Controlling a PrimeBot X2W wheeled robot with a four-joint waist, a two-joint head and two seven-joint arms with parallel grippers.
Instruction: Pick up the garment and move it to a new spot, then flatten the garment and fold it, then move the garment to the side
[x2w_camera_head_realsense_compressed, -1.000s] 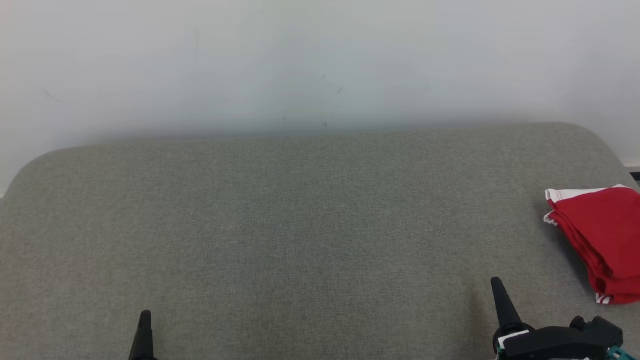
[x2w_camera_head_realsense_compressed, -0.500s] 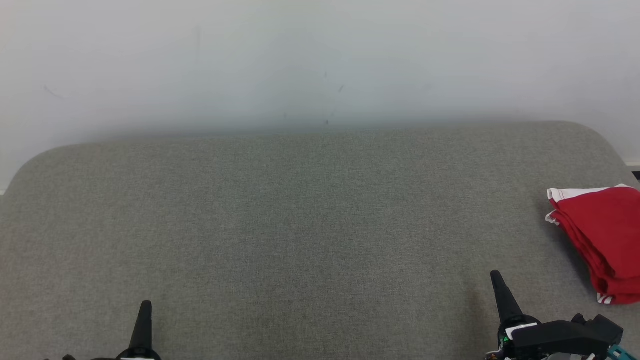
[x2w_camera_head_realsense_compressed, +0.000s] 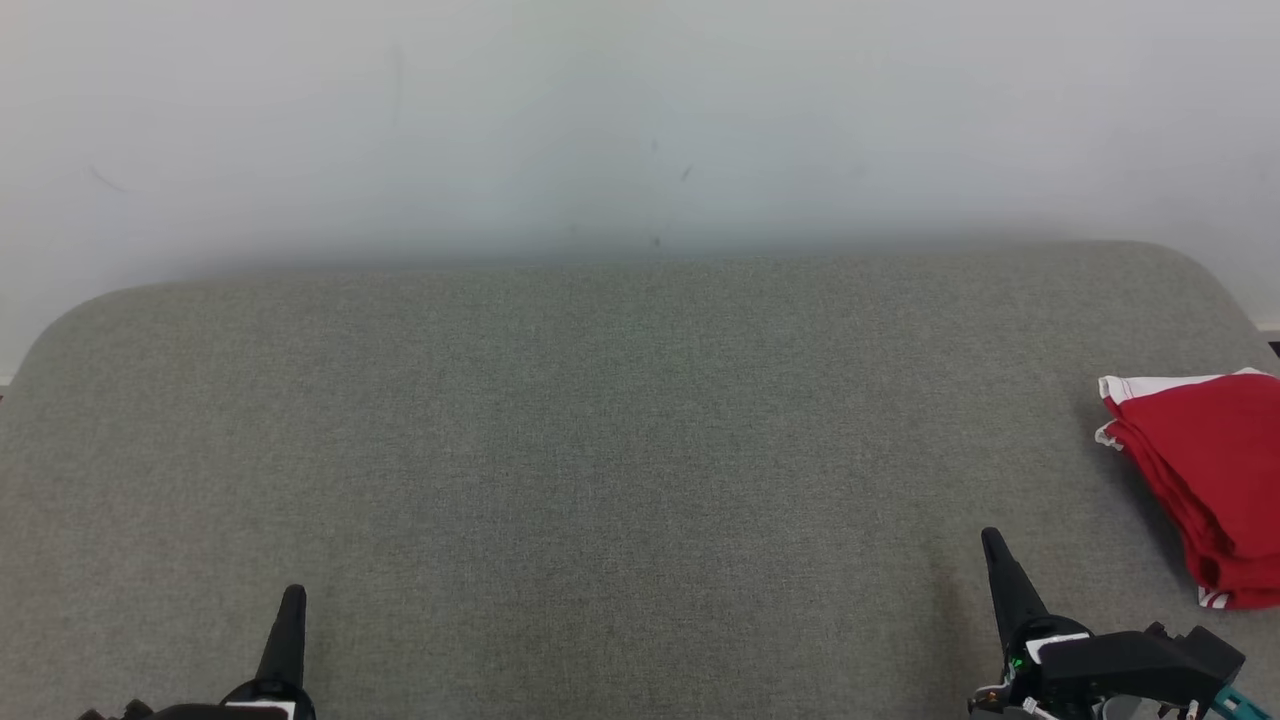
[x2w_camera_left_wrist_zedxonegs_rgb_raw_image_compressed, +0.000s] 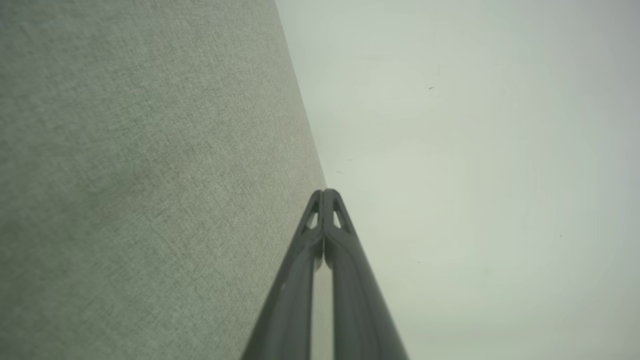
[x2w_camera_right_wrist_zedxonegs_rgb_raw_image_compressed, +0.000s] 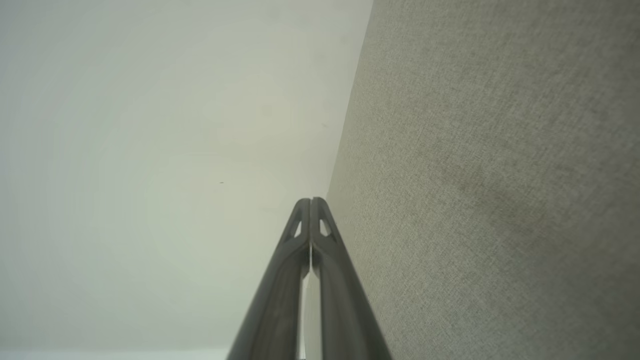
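The garment (x2w_camera_head_realsense_compressed: 1205, 470) is red with white trim and lies folded in a small stack at the far right edge of the grey fabric surface (x2w_camera_head_realsense_compressed: 600, 450). My right gripper (x2w_camera_head_realsense_compressed: 991, 538) stands shut at the lower right, a short way to the left of the garment and apart from it. At the lower left, my left gripper (x2w_camera_head_realsense_compressed: 293, 596) is shut too, with nothing in it. In the left wrist view the left gripper (x2w_camera_left_wrist_zedxonegs_rgb_raw_image_compressed: 324, 191) has its fingertips pressed together. The right wrist view shows the right gripper (x2w_camera_right_wrist_zedxonegs_rgb_raw_image_compressed: 310, 200) with its tips touching as well.
A pale wall (x2w_camera_head_realsense_compressed: 640, 120) rises directly behind the grey surface. The surface has rounded back corners at left and right. The garment reaches the right border of the head view.
Both grippers have risen a little in the head view. The picture has shifted slightly, so the camera moved. The garment lies as before.
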